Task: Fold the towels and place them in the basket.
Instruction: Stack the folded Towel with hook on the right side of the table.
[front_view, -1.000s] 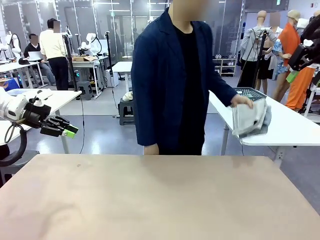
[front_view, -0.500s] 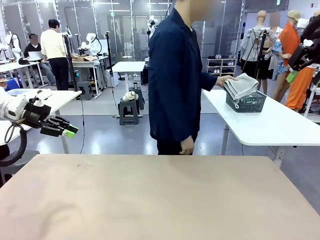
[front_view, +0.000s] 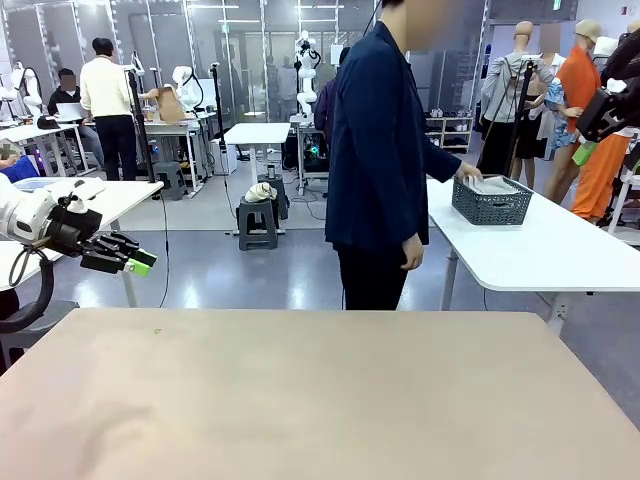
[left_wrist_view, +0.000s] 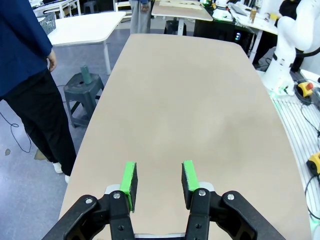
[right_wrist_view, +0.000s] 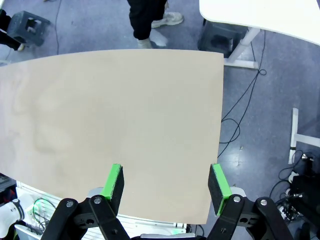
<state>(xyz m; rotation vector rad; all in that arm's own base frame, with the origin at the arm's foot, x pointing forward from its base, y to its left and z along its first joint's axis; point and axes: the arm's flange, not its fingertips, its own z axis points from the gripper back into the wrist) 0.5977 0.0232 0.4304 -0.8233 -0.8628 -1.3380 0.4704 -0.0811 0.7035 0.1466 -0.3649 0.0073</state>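
The dark grey lattice basket (front_view: 490, 203) stands on a white side table (front_view: 540, 250) beyond the far right of my wooden table (front_view: 300, 390). A pale grey towel (front_view: 493, 185) lies folded inside it, and the person's hand (front_view: 467, 173) rests at its rim. My left gripper (front_view: 128, 260) hangs in the air over the table's left side. Its green-padded fingers are open with nothing between them, and in the left wrist view it (left_wrist_view: 159, 167) points along the bare tabletop. High over the table's right part, my right gripper (right_wrist_view: 165, 172) is wide open and holds nothing.
The person in a dark blue jacket (front_view: 385, 150) stands at the far edge, turned toward the side table. A grey stool (left_wrist_view: 86, 92) sits on the floor by that edge. Cables (right_wrist_view: 240, 120) lie on the floor to the right.
The person carried the bundle of towels from the side table's near edge into the basket and stepped to the right. Neither arm has moved.
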